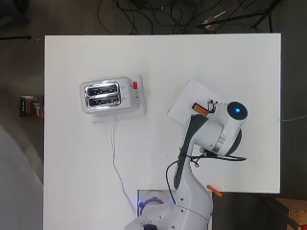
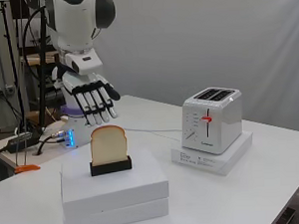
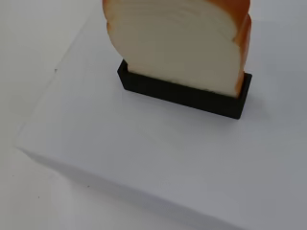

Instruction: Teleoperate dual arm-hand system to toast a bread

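A slice of bread (image 2: 108, 144) stands upright in a black holder (image 2: 110, 166) on top of stacked white boxes (image 2: 114, 190). The wrist view shows the bread (image 3: 180, 40) and holder (image 3: 184, 93) close up. The hand (image 2: 91, 97) hangs just above and behind the bread, fingers straight and pointing down, holding nothing. In the overhead view most of the bread's orange top edge (image 1: 200, 109) shows on the box (image 1: 184, 103) beside the arm. A white toaster (image 2: 211, 118) with a red lever (image 2: 206, 119) stands on a white base, its two slots (image 1: 101, 94) empty.
The toaster's white cable (image 1: 116, 163) runs along the table toward the arm's base. An orange-handled tool (image 2: 26, 168) lies near the table edge by the base. Bare table (image 1: 86, 182) lies between the boxes and the toaster.
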Controlling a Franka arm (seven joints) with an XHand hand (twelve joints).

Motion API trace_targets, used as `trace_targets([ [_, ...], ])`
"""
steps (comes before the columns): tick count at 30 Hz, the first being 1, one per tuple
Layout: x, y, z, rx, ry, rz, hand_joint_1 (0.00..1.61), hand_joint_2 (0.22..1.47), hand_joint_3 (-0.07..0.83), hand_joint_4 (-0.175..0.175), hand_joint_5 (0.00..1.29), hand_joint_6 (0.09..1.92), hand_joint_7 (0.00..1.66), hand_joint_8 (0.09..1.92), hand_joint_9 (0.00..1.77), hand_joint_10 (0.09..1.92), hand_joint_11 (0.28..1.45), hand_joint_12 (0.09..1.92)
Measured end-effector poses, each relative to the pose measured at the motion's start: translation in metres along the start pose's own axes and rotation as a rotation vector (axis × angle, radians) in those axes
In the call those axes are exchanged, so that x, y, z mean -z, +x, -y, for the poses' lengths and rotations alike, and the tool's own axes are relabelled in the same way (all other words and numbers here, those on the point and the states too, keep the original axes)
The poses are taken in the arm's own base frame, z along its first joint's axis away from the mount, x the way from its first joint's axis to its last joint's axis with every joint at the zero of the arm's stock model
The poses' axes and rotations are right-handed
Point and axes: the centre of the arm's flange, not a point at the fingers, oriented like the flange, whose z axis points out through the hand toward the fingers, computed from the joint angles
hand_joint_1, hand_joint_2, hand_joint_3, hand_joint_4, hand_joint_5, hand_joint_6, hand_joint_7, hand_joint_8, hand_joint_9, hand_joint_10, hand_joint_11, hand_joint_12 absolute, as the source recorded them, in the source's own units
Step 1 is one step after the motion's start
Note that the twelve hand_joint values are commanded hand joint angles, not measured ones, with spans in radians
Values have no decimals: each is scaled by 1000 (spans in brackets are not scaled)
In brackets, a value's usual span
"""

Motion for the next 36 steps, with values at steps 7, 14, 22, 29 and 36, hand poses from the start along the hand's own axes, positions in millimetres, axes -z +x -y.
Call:
trace_targets([
  [7, -37, 21, -10, 88, 90, 36, 132, 1010, 1, -47, 347, 87, 474, 87, 543, 87, 437, 87],
  [14, -78, 8, -40, 27, 177, 78, 338, 1048, 1, -19, 472, 87, 604, 87, 663, 87, 472, 87],
  [22, -86, 4, -53, 1, 177, 86, 1211, 1212, 0, -172, 638, 1285, 976, 1166, 1303, 350, 631, 811],
  [29, -61, -7, -45, -10, 157, -63, 1198, 1253, 1, -175, 566, 1364, 899, 1305, 1309, 213, 649, 629],
  [36, 3, 27, -23, 76, 96, -149, 1162, 1310, -1, -175, 466, 1542, 810, 1424, 1184, 283, 735, 353],
])
